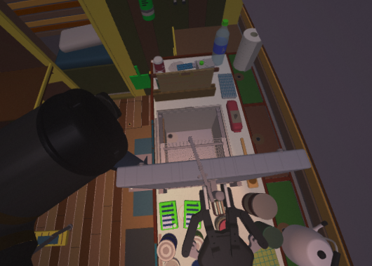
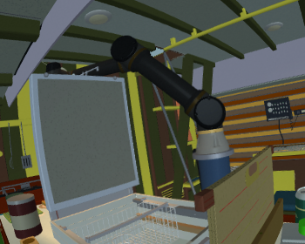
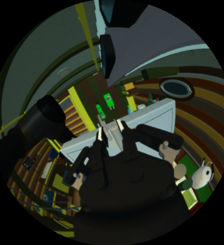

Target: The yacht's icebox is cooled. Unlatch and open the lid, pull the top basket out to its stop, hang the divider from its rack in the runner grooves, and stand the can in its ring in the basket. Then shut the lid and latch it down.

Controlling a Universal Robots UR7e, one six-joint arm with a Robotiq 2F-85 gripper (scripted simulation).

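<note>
The grey lid stands upright over the open icebox, and a wire basket sits inside near the lid side. The tan divider stands in its rack at the far end of the counter, seen close up in the second side camera. A can with a dark red band stands beyond the rack. My gripper is at the lid's top edge, open around the lid's round handle knob.
The arm's dark elbow fills the left of the side camera. A kettle, jars and green trays crowd the near counter. A water bottle and paper roll stand at the far end, and a red case lies right of the icebox.
</note>
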